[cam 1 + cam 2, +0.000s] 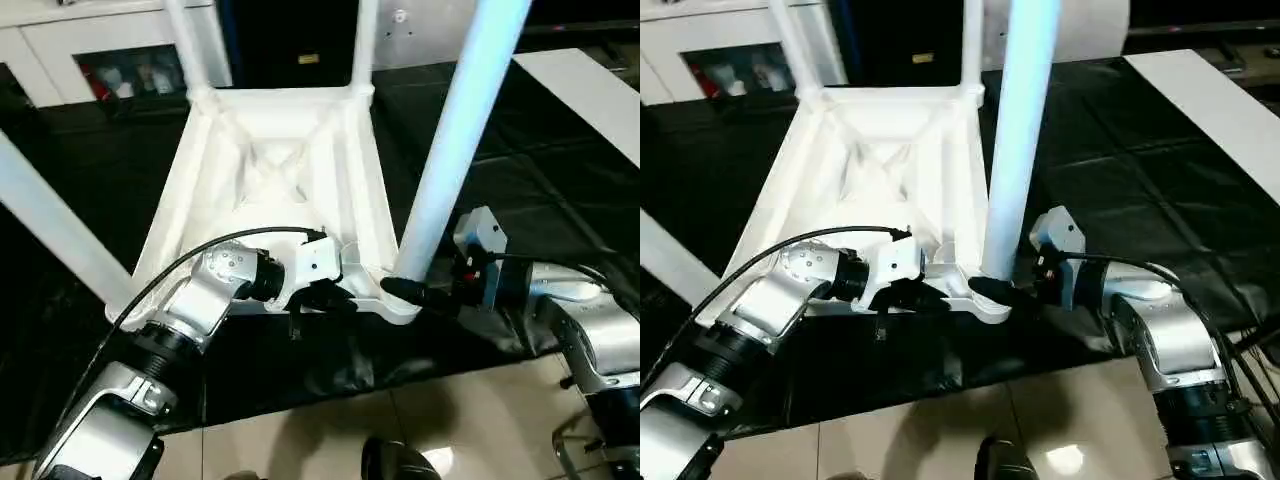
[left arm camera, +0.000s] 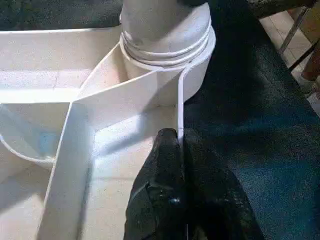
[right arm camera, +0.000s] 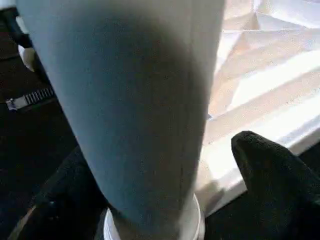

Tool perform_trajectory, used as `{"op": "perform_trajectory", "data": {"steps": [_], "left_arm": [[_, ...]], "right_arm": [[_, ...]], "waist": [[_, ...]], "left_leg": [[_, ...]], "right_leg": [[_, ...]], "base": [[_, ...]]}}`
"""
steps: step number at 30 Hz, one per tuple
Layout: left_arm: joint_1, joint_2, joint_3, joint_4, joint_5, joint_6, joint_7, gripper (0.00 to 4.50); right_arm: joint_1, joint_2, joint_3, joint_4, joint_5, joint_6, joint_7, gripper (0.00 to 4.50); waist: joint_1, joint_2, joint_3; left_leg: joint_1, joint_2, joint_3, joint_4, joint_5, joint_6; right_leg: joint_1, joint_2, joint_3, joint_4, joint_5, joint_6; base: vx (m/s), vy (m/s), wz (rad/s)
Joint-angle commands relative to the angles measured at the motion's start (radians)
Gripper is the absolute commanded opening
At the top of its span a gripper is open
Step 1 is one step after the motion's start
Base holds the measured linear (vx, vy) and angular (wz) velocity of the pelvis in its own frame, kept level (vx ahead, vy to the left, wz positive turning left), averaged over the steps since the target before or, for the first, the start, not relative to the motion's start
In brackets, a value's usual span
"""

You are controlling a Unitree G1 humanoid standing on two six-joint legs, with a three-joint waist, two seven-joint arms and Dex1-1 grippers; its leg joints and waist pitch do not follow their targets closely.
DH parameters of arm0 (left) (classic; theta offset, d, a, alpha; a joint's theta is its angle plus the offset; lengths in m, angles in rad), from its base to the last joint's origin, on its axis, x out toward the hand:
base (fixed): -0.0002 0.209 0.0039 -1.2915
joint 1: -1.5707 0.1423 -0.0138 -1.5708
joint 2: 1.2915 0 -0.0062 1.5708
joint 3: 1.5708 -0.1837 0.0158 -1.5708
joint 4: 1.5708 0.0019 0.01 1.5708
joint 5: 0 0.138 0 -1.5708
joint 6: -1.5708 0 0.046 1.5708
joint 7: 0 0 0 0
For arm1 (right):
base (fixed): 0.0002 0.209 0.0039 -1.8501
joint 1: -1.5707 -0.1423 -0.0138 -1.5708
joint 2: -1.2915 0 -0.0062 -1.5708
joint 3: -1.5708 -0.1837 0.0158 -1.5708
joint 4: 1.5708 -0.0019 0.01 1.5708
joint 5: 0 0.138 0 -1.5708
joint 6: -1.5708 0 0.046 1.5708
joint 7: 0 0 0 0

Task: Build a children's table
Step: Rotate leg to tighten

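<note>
The children's table [image 1: 270, 170] lies upside down on the black-covered work surface, ribbed underside up, with its legs standing in the corner sockets. My left gripper [image 1: 335, 295] is shut on the thin near rim [image 2: 180, 105] of the top, close to the near-right socket [image 2: 170, 60]. My right gripper [image 1: 405, 290] is open at the foot of the near-right leg [image 1: 455, 150]. One finger [image 3: 270, 170] stands apart from the leg [image 3: 135, 100] and the other finger [image 3: 65, 195] lies close against its near side. The near-left leg [image 1: 50, 225] slants out to the left.
A white glass-doored cabinet [image 1: 90, 50] stands at the back left. A white board [image 1: 590, 90] lies at the back right. The black cover's front edge hangs over a tiled floor [image 1: 330, 430], just below both forearms.
</note>
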Motion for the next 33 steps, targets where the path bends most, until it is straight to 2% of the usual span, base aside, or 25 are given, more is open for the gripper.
{"op": "perform_trajectory", "data": {"steps": [1,3,4,6,10,11,15,16,18,20,23,26,27,30,33], "left_arm": [[-0.001,0.033,-0.002,0.025,0.003,-0.013,-0.031,0.00],[-0.002,0.047,-0.009,0.027,-0.002,-0.038,-0.075,0.00],[-0.002,0.052,-0.013,0.028,-0.004,-0.048,-0.091,0.00],[-0.006,0.064,-0.021,0.032,-0.001,-0.059,-0.113,0.00],[-0.018,0.079,-0.033,0.044,0.003,-0.082,-0.136,0.00],[-0.020,0.083,-0.036,0.046,0.004,-0.087,-0.140,0.00],[-0.029,0.089,-0.046,0.061,0.007,-0.110,-0.165,0.00],[-0.030,0.089,-0.047,0.062,0.008,-0.112,-0.168,0.00],[-0.028,0.090,-0.049,0.059,0.009,-0.114,-0.174,0.00],[-0.026,0.090,-0.049,0.057,0.009,-0.114,-0.176,0.00],[-0.026,0.090,-0.049,0.056,0.008,-0.114,-0.178,0.00],[-0.025,0.092,-0.051,0.057,0.006,-0.116,-0.183,0.00],[-0.024,0.094,-0.052,0.056,0.005,-0.115,-0.183,0.00],[-0.018,0.096,-0.040,0.046,-0.001,-0.082,-0.168,0.00],[-0.009,0.097,-0.024,0.034,-0.006,-0.045,-0.145,0.00]], "right_arm": [[-0.014,-0.020,0.008,0.001,0.029,-0.001,0.054,3.99],[-0.016,-0.037,0.015,0.001,0.051,0.013,0.113,3.99],[-0.014,-0.046,0.022,-0.002,0.054,0.012,0.136,3.99],[-0.011,-0.069,0.038,-0.005,0.060,0.021,0.183,3.73],[-0.013,-0.098,0.059,0.001,0.067,0.039,0.241,3.47],[-0.014,-0.101,0.063,0.005,0.064,0.036,0.246,3.29],[-0.040,-0.081,0.086,0.070,0.025,-0.014,0.240,2.98],[-0.044,-0.077,0.091,0.078,0.018,-0.023,0.238,2.87],[-0.054,-0.056,0.100,0.095,0.012,-0.026,0.231,2.73],[-0.061,-0.046,0.106,0.101,0.015,-0.023,0.232,2.58],[-0.065,-0.042,0.110,0.103,0.018,-0.022,0.235,2.33],[-0.076,-0.028,0.120,0.123,0.016,-0.029,0.238,2.01],[-0.079,-0.020,0.125,0.129,0.018,-0.028,0.240,2.01],[-0.068,-0.004,0.128,0.116,0.029,-0.003,0.237,1.94],[-0.049,0.004,0.124,0.091,0.043,0.025,0.222,1.93]], "waist": [[0.011,-0.023,-0.096],[0.013,-0.028,-0.093],[0.014,-0.026,-0.092],[0.016,-0.027,-0.092],[0.028,-0.026,-0.094],[0.030,-0.026,-0.094],[0.034,-0.024,-0.094],[0.033,-0.026,-0.093],[0.034,-0.025,-0.096],[0.034,-0.027,-0.096],[0.036,-0.024,-0.098],[0.039,-0.026,-0.097],[0.039,-0.029,-0.098],[0.041,-0.028,-0.098],[0.039,-0.030,-0.096]], "left_leg": [[-0.022,0.046,0.005,-0.053,0.351,0.349],[-0.026,0.045,0.008,-0.056,0.293,0.330],[-0.026,0.047,0.008,-0.057,0.274,0.314],[-0.028,0.049,0.011,-0.058,0.254,0.277],[-0.026,0.050,0.014,-0.058,0.261,0.245],[-0.027,0.050,0.014,-0.059,0.262,0.239],[-0.025,0.050,0.017,-0.061,0.249,0.200],[-0.028,0.049,0.018,-0.062,0.239,0.190],[-0.027,0.052,0.017,-0.063,0.238,0.181],[-0.026,0.054,0.017,-0.063,0.249,0.184],[-0.023,0.056,0.017,-0.062,0.262,0.191],[-0.027,0.053,0.018,-0.062,0.262,0.195],[-0.029,0.052,0.018,-0.062,0.259,0.193],[-0.029,0.048,0.020,-0.064,0.236,0.173],[-0.028,0.051,0.021,-0.065,0.220,0.162]], "right_leg": [[0.096,-0.041,0.049,-0.029,-0.139,-0.287],[0.101,-0.042,0.047,-0.040,-0.216,-0.259],[0.101,-0.042,0.048,-0.044,-0.247,-0.244],[0.102,-0.040,0.049,-0.050,-0.282,-0.220],[0.102,-0.033,0.049,-0.053,-0.288,-0.202],[0.103,-0.033,0.049,-0.053,-0.290,-0.199],[0.101,-0.029,0.045,-0.058,-0.310,-0.192],[0.103,-0.028,0.045,-0.059,-0.319,-0.187],[0.103,-0.029,0.045,-0.055,-0.306,-0.191],[0.103,-0.029,0.046,-0.052,-0.285,-0.198],[0.102,-0.030,0.047,-0.048,-0.262,-0.208],[0.103,-0.031,0.045,-0.050,-0.277,-0.199],[0.106,-0.031,0.045,-0.051,-0.285,-0.192],[0.106,-0.030,0.044,-0.057,-0.329,-0.166],[0.104,-0.027,0.043,-0.061,-0.343,-0.162]], "base": [[0.000,0.000,0.00],[0.000,0.000,0.00],[0.000,0.000,0.00],[0.000,0.000,0.00],[0.000,0.000,0.00],[0.000,0.000,0.00],[0.000,0.000,0.00],[0.000,0.000,0.00],[0.000,0.000,0.00],[0.000,0.000,0.00],[0.000,0.000,0.00],[0.000,0.000,0.00],[0.000,0.000,0.00],[0.000,0.000,0.00],[0.000,0.000,0.00]]}}
